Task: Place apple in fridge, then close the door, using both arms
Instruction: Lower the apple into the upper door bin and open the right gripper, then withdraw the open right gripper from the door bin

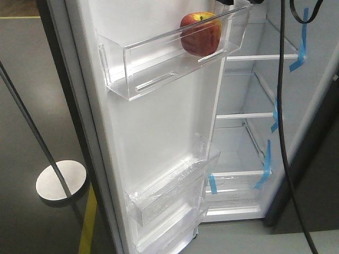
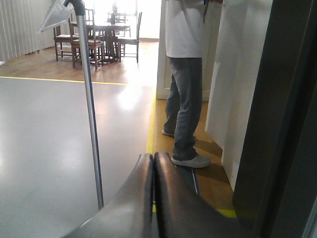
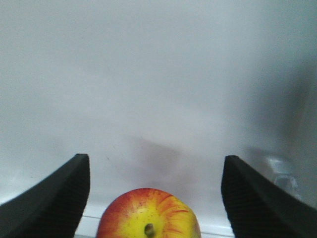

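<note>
Black ribbed fingers point(image 3: 54, 198) of the right gripper point(image 3: 156, 163) spread wide, clear of the apple point(image 3: 148, 218).
Red-and-yellow apple sits stem up in the top clear bin point(image 1: 153, 63) on the white inner face of the open door point(image 1: 159, 127), at the bin's end nearest the fridge point(image 1: 249, 137) shelves. Blue tape strips point(image 1: 302, 45) mark the shelf edges. Left gripper point(image 2: 152, 166) is clenched on nothing, pads point(image 2: 171, 198) pressed together, facing a grey floor point(image 2: 44, 148) and a standing person point(image 2: 185, 74).
</note>
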You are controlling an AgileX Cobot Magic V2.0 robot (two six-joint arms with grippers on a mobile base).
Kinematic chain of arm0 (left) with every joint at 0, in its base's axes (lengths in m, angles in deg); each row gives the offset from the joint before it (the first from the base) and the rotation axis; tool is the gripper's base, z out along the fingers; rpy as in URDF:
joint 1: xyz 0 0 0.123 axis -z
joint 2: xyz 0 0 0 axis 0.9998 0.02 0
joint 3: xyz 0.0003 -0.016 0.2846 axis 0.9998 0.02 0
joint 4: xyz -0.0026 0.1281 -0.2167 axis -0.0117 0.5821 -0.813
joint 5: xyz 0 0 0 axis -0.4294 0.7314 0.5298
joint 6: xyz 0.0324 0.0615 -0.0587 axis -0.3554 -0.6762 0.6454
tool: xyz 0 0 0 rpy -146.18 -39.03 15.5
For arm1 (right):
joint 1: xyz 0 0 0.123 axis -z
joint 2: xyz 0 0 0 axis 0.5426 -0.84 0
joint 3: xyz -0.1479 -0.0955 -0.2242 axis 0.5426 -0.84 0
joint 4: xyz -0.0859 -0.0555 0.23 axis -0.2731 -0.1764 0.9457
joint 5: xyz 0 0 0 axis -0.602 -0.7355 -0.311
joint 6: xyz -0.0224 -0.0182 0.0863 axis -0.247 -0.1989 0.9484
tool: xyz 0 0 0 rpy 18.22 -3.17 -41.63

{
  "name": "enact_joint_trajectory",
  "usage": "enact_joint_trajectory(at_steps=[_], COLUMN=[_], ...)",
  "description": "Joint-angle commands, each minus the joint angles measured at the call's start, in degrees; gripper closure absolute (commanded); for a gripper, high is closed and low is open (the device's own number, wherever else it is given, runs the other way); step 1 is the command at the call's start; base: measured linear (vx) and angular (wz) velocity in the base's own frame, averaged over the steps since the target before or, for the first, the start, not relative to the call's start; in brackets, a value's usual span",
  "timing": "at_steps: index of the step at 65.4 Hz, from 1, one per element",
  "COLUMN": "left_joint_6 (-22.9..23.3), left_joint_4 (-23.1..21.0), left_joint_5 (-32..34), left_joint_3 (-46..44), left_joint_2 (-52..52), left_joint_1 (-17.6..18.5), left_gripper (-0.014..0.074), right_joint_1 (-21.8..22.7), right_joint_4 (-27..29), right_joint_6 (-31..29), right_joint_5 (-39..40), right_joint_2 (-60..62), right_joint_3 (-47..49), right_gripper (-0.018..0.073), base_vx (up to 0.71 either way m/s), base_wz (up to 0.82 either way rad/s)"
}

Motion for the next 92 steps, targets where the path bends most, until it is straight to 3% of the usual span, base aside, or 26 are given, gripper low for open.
enact_joint_trajectory(at_steps=[1, 17, 40, 48, 59, 71, 83, 92], left_joint_6=[0.3, 0.3, 0.3, 1.5, 9.5, 20.4, 28.7, 30.9], left_joint_4=[-0.5, -0.5, -0.5, -0.6, -1.7, -2.7, -9.2, -16.3], left_joint_5=[4.0, 4.0, 4.1, 4.7, 5.1, 6.2, 6.8, 8.4], left_joint_3=[-1.0, -1.0, -1.0, -1.0, -1.0, -1.1, -1.4, -1.4], left_joint_2=[-0.9, -0.9, -0.9, -0.9, -0.9, -0.9, -0.9, -0.9], left_joint_1=[0.0, 0.0, 0.0, 0.0, 0.0, 0.0, 0.0, 0.0], left_gripper=[0.0603, 0.0603, 0.0603, 0.0603, 0.0603, 0.0603, 0.0603, 0.0603], right_joint_1=[-0.2, -0.2, -0.2, -0.2, -0.2, -0.2, -0.2, -0.2], right_joint_4=[4.1, 3.9, -6.4, -7.0, -7.7, -13.5, -13.6, -12.9], right_joint_6=[-0.1, -0.2, 5.0, 5.9, 6.5, 10.6, 12.0, 10.8], right_joint_5=[2.7, 2.5, -1.7, -5.7, -7.9, -7.8, -8.8, -1.1], right_joint_2=[5.3, 11.6, 17.9, 19.6, 21.1, 21.1, 21.9, 26.6], right_joint_3=[1.8, 1.8, 1.8, 1.6, 1.6, 1.6, -1.2, -13.8], right_gripper=[0.0140, 0.0578, 0.0564, 0.0564, 0.0564, 0.0564, 0.0564, 0.0563], base_vx=[0.00, 0.00, 0.00, 0.00, 0.00, 0.00, 0.00, 0.00], base_wz=[0.00, 0.00, 0.00, 0.00, 0.00, 0.00, 0.00, 0.00])
